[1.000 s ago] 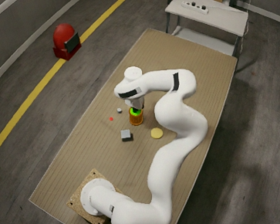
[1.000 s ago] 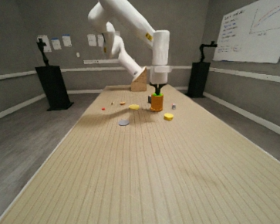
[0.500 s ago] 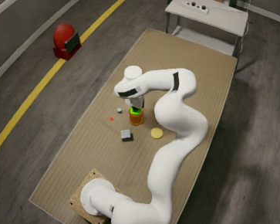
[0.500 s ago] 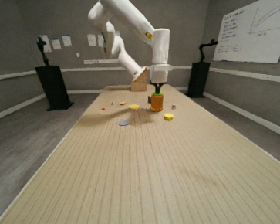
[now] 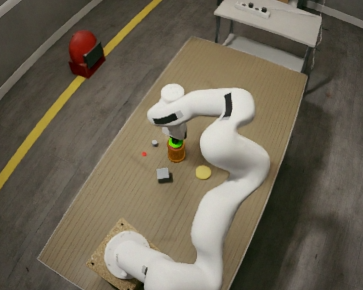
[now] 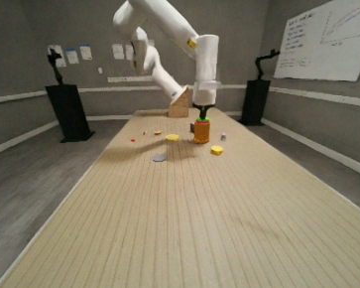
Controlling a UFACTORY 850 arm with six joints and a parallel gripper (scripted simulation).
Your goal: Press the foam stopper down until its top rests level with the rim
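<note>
An orange jar (image 5: 176,154) (image 6: 201,133) stands upright near the middle of the wooden table (image 5: 138,210) (image 6: 186,214). A green foam stopper (image 5: 175,144) (image 6: 202,121) sits in its mouth and shows above the rim. My gripper (image 5: 175,140) (image 6: 202,113) is shut with nothing between its fingers. It points straight down and its fingertips rest on top of the stopper. Most of the stopper's top is hidden by the fingers.
A grey cube (image 5: 163,174) and a yellow disc (image 5: 203,172) (image 6: 216,150) lie near the jar. A small grey cylinder (image 5: 154,143), a red dot (image 5: 144,154), a second yellow disc (image 6: 173,137) and a grey disc (image 6: 159,158) lie on the table too.
</note>
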